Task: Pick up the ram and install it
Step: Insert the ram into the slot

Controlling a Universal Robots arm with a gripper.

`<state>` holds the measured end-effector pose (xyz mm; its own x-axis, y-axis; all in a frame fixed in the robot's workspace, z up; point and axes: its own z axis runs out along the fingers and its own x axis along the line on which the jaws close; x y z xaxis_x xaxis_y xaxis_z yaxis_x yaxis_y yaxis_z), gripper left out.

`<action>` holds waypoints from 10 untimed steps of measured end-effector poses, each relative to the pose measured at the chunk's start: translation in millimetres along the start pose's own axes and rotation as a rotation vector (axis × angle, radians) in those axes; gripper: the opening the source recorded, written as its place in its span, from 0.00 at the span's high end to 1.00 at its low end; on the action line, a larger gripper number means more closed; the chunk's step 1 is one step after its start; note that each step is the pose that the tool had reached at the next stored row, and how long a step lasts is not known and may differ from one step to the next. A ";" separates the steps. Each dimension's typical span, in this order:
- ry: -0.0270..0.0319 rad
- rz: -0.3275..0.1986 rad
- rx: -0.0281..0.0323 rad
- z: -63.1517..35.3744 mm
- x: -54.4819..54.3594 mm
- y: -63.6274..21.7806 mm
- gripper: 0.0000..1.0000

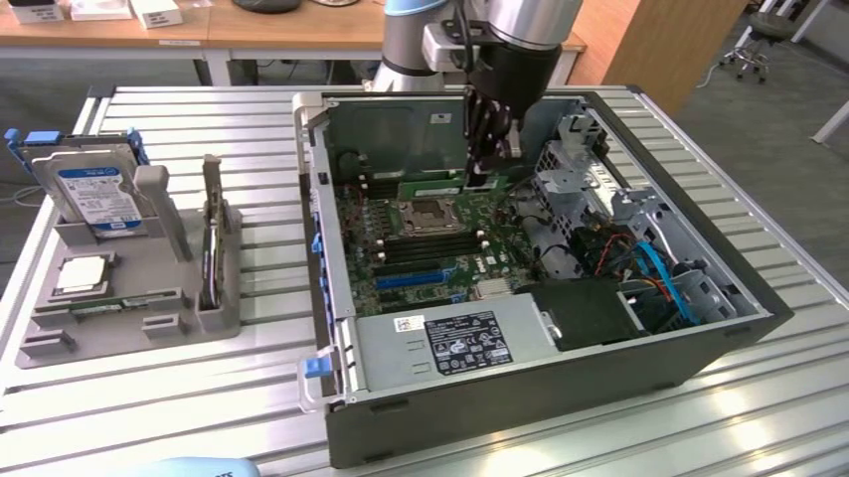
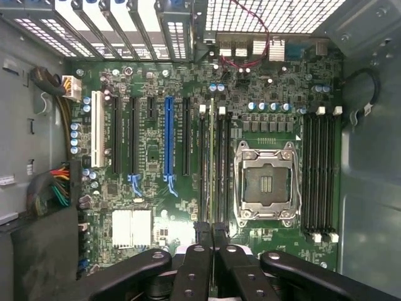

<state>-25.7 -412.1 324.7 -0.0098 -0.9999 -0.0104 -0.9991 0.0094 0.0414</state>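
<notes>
Table (image 1: 199,397): slatted metal surface carrying the computer case and the holder tray.
Computer case (image 1: 531,397): lies on its side with the side panel off and the interior exposed.
Arm (image 1: 531,25): reaches down into the case from the far edge of the table.
Motherboard (image 2: 150,188): green board on the case floor, with black expansion slots and one blue slot (image 2: 168,138).
Holder tray (image 1: 133,328): grey fixture on the exterior view's left, well apart from the case.
Hard drive (image 1: 93,194): blue-labelled, standing upright in the tray.
Gripper (image 1: 483,177) (image 2: 212,231): inside the case above the motherboard, fingers drawn narrow and clamped on the ram.
Ram (image 1: 438,187) (image 2: 212,157): green stick held on edge in the gripper, lined up over the memory slots between the blue slot and the processor socket. Contact with a slot cannot be confirmed from either view.
Processor socket (image 2: 264,182): metal-framed, just beside those memory slots.
Processor chip (image 1: 83,273): silver-topped, lying flat in the tray in front of the hard drive.
</notes>
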 end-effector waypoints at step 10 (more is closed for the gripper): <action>0.0000 0.000 0.0000 11.7 0.1 -0.5 0.88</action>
<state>-25.7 -412.1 313.0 -0.0099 -0.9999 -0.0104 -0.9991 0.0094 0.0414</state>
